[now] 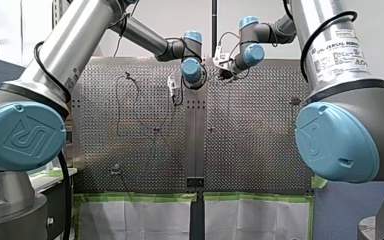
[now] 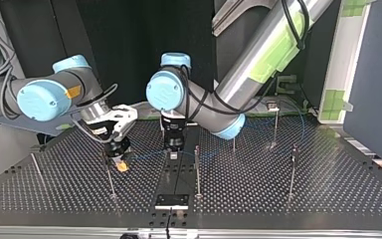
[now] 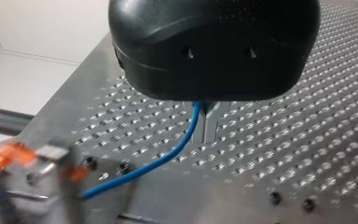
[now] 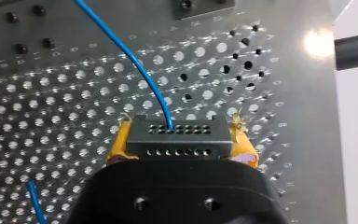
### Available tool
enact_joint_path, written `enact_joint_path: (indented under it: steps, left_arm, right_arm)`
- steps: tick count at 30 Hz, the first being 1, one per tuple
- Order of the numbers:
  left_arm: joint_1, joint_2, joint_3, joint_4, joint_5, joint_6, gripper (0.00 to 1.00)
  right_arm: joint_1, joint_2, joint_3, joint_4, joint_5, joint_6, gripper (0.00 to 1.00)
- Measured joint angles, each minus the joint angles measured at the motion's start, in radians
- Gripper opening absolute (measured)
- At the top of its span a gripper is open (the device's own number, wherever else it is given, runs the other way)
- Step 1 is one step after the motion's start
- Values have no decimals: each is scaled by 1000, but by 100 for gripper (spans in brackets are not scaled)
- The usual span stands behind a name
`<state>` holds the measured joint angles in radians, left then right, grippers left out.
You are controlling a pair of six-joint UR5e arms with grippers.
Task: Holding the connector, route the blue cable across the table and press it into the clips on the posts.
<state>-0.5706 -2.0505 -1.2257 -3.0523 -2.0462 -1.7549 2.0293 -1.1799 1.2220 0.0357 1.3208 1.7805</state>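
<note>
Blue cable (image 4: pixel 137 70) runs over the table (image 4: pixel 51 121) into the connector (image 4: pixel 177 145), which my right hand (image 4: pixel 179 135) pinches between yellow pads. My left hand (image 3: pixel 209 125) is pressed together on the cable, near the table.

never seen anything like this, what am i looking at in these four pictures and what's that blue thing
Two robot arms work at a perforated metal table. The front view looks from behind them: my left arm at left, my right arm at right. The top view faces them, so sides swap. The other two come from wrist cameras. Thin upright posts stand on the table. The blue thing is a cable. My right gripper, with yellow pads, clamps the dark connector at its end; my left gripper pinches the cable further along.
</note>
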Motion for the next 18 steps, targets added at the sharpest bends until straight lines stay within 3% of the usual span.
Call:
enact_joint_path:
  steps: [9, 18]
  left_arm:
    - [-38, 2, -81, 75, -5, 3, 0]
    - [-52, 2, -160, 154, -61, 3, 0]
  right_arm:
    - [5, 2, 62, -5, 6, -1, 0]
    - [0, 4, 143, -20, 21, -8, 0]
